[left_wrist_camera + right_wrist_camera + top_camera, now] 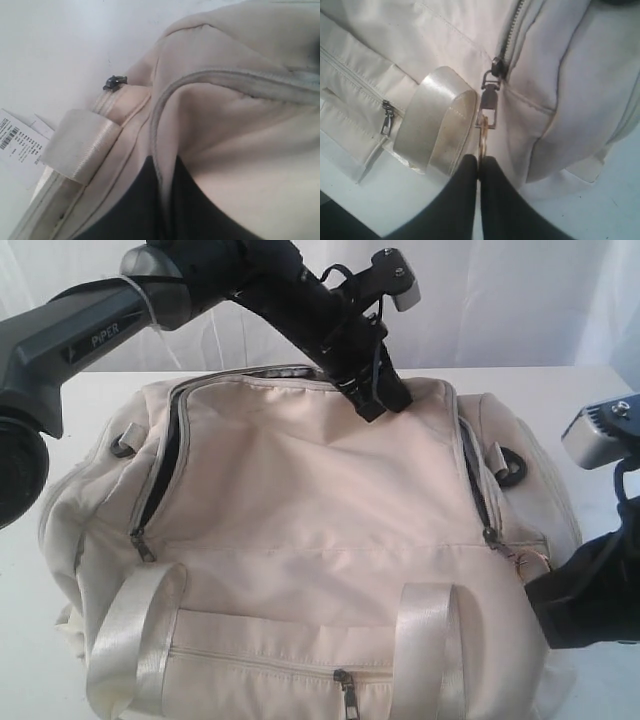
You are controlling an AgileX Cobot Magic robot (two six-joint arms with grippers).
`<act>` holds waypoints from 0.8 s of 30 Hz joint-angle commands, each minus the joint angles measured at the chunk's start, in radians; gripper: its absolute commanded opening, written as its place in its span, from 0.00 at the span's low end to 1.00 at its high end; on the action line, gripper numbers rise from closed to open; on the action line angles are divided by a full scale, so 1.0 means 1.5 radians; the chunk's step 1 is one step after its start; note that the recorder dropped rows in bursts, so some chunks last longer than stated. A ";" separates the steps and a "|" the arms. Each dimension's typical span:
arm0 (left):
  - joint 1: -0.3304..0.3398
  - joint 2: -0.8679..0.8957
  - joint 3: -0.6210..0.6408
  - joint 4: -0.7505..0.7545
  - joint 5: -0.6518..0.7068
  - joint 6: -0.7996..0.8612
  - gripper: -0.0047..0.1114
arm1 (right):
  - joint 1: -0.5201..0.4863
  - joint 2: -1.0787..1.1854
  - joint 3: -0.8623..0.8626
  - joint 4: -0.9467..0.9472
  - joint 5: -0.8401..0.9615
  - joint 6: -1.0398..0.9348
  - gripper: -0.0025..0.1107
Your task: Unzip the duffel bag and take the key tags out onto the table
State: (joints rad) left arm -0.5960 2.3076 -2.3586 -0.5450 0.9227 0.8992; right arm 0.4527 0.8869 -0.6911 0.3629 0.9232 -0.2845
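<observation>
You are early in the job: the duffel bag point(300, 500) sits in the middle of the counter point(560, 390), and its main zipper is undone all the way round. On the left side a dark gap point(170, 455) shows between the flap and the bag wall, running down to a slider point(141, 543) at the near left corner. On the right side the teeth have parted too. Your right pincer point(479, 162) is at the near right corner, pressed together on the small gold ring point(482, 136) that hangs from the zipper pull point(488, 102). Your left pincer point(161, 170) reaches over to the far edge of the bag and is pressed together on the piped seam of the flap point(210, 80), which looks like a steadying hold. The key tags are not in view in any picture, so they are most likely inside. What is left, then, is lifting the flap, finding the tags and setting them out. The front pocket point(345, 685) between the two shiny handles point(130, 640) is zipped. The counter is plain white and bare around the bag, save for a printed paper label point(20, 140) lying beside it. Behind it hangs a pale draped backdrop point(500, 300).
</observation>
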 commanded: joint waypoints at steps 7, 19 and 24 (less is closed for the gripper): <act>0.010 -0.024 -0.003 0.019 0.087 0.024 0.04 | -0.002 -0.006 0.004 0.005 -0.005 -0.018 0.55; 0.010 -0.067 -0.003 0.010 0.178 0.010 0.27 | -0.002 -0.006 0.004 0.005 -0.008 -0.015 0.58; 0.010 -0.088 -0.003 -0.005 0.199 -0.020 0.34 | -0.002 -0.006 0.004 0.002 -0.010 -0.015 0.58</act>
State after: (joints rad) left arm -0.5828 2.2058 -2.3586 -0.5188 1.1302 0.9044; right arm 0.4527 0.8869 -0.6889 0.3629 0.9111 -0.2990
